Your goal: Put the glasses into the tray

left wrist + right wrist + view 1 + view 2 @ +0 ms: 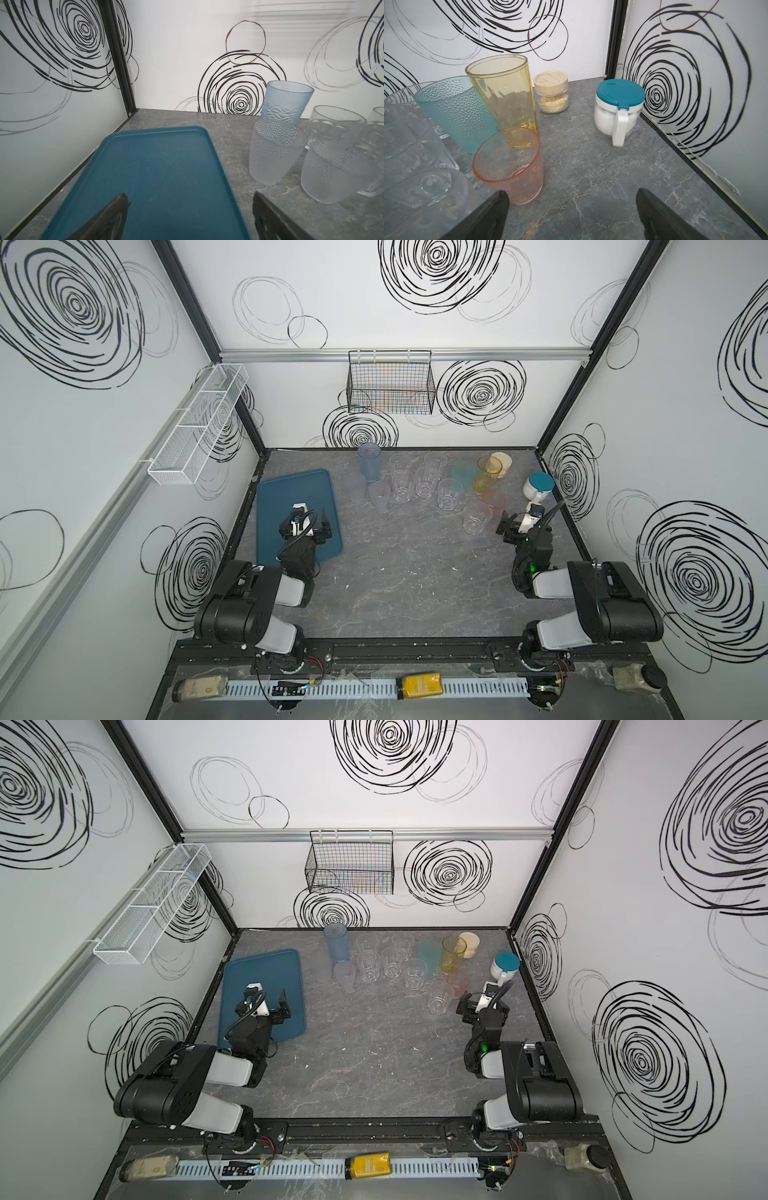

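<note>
The dark teal tray [286,493] [162,166] lies empty at the table's left. The glasses stand in a loose row near the back in both top views: a blue one [369,462] [286,104], two frosted ones [380,494] [272,153], several clear ones [424,483], a teal one [456,112], an amber one [487,475] [506,97] and a pink one [494,502] [510,164]. My left gripper [309,512] [190,195] hangs open and empty over the tray's right edge. My right gripper [521,510] [572,191] is open and empty; the pink glass stands just ahead of one finger.
A white handled cup with a teal lid [538,487] [618,108] and a squat beige jar [500,462] [553,93] stand in the back right corner. A black wire basket [390,383] hangs on the back wall, a white mesh one [199,423] on the left wall.
</note>
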{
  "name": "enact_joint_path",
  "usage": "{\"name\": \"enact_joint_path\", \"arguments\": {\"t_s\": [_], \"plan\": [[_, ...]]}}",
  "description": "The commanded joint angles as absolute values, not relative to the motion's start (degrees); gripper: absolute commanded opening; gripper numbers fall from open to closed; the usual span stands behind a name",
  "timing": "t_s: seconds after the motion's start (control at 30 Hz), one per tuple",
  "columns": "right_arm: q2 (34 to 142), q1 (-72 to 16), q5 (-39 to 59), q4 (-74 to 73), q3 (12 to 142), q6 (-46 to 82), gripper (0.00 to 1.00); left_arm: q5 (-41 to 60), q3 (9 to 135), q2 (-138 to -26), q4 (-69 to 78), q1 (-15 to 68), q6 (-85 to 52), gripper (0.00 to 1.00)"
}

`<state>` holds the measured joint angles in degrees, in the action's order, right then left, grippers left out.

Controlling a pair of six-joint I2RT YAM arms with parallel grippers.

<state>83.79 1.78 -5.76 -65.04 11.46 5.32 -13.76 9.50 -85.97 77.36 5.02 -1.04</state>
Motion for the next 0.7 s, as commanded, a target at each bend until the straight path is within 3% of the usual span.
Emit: {"name": "enact_joint_path", "arguments": {"t_s": [0.0, 0.67], "plan": [[84.4, 1.4, -6.6, -67.3, 12.2, 4.8, 1.00, -12.8, 9.8, -86.0, 80.9, 5.0, -0.8, 0.96], [84.2, 1.4, -6.6, -67.5, 12.0, 4.8, 1.00, -10.7, 9.8, -85.9, 80.9, 3.9, -1.3, 0.96]]}}
